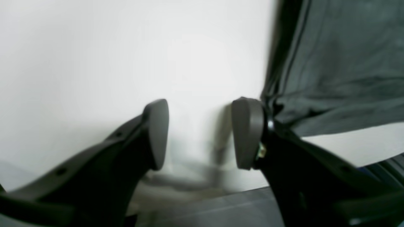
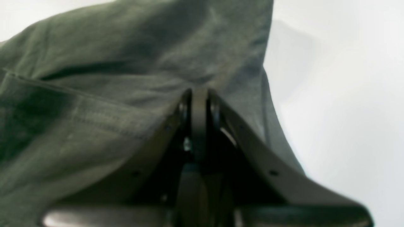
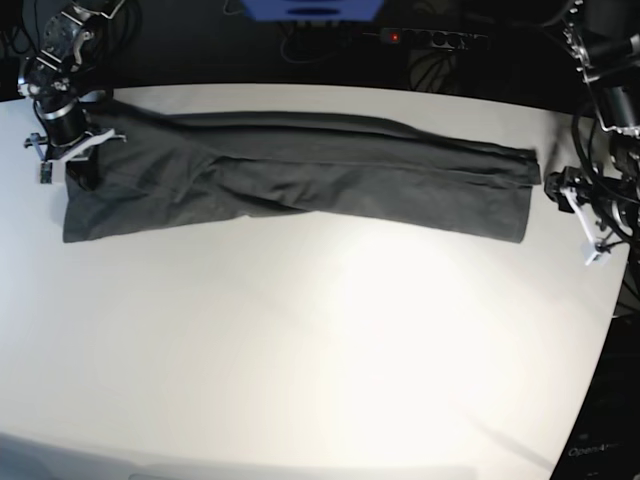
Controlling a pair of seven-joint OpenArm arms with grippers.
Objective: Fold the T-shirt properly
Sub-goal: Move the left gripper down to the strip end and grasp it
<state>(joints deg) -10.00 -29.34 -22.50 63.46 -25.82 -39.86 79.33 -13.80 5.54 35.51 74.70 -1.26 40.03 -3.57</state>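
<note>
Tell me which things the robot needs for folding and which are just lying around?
Needed for folding:
- T-shirt, stretched long across the table
- right tool, shut on the T-shirt's end
- left tool, open beside the other end, holding nothing

Just lying around:
- power strip behind the table
- blue box at the back

The T-shirt [image 3: 300,175] is thin, soft, matt dark grey cloth, creased, with a stitched hem. The table [image 3: 300,340] is smooth and white with a slight sheen. The left gripper [image 1: 199,134] has matt grey pads [image 1: 247,132] on dark plastic fingers.
</note>
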